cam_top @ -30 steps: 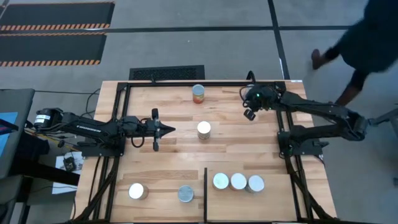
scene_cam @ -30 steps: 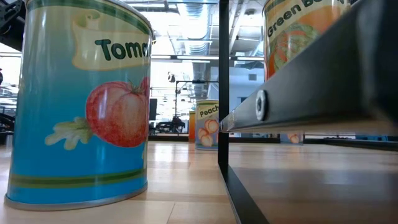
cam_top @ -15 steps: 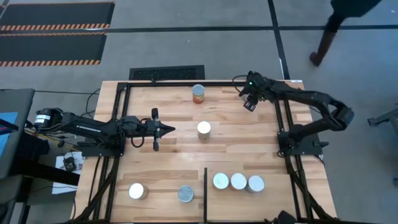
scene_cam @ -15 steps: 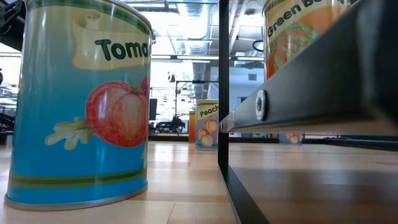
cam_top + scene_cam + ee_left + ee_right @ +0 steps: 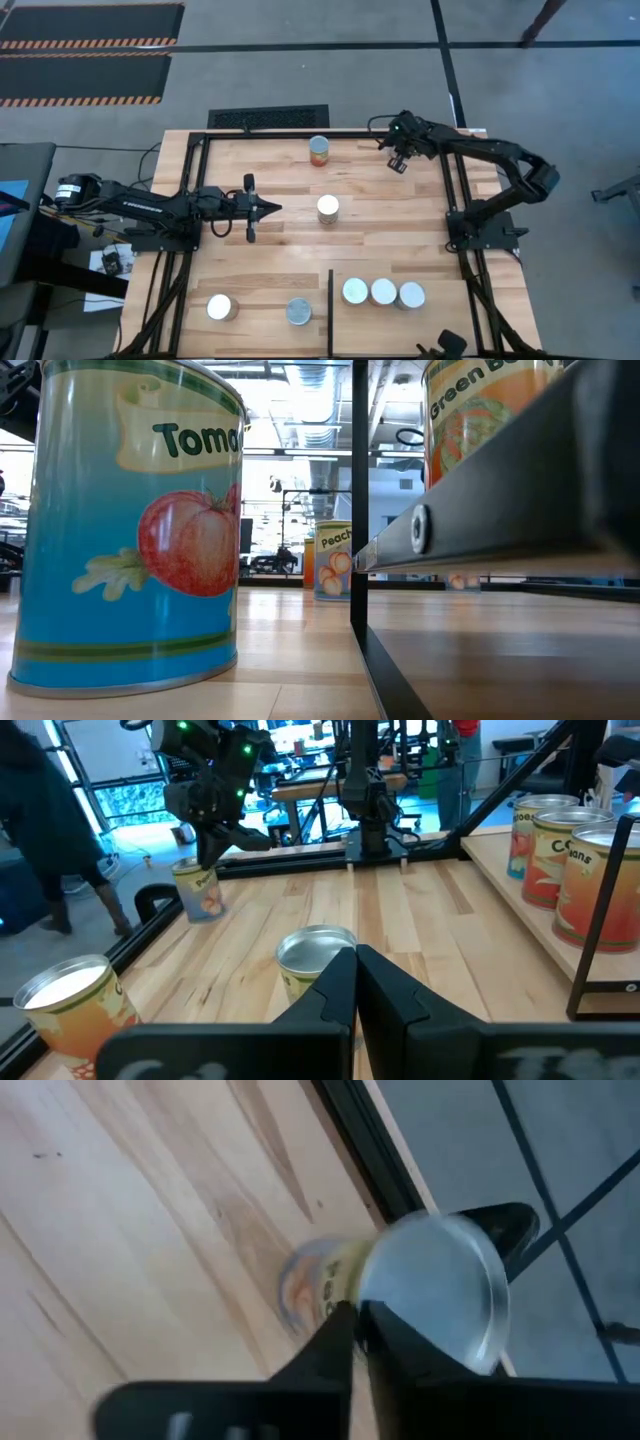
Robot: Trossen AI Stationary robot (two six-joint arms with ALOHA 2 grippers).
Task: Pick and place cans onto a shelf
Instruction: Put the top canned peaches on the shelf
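Looking over the whole table (image 5: 400, 235) first: nothing on the wood has shifted in the last sec. The shelf (image 5: 440, 322), the near-right section behind the black divider bar (image 5: 330, 300), carries the same three cans (image 5: 384, 292) in a touching row. The one real change is the right arm, which has moved a little lower and closer to the far edge. The right gripper (image 5: 397, 160) now sits by the far frame rail (image 5: 270, 133), well to the right of the far can (image 5: 320, 150), just over a peach can. A person who was on the floor beyond the far-right corner has all but left view. Left arm is unchanged, stretched over the left-centre, and the left gripper (image 5: 268, 208) is closed on nothing, tip aimed at the middle can (image 5: 328, 208). Two more cans (image 5: 220, 307) stand near-left, outside the divider. Right claw: fingers look pressed nearly together, empty, w/ the peach can's silver top just beyond them in the wrist view. Prob. means the next pick is that peach can; jaws need to spread first. Room: the can stands just beside the far rail, so little slack behind it, but there is open wood on the robot's side. The route back to the shelf is clear, and the free shelf space is right of the row and in front of it.
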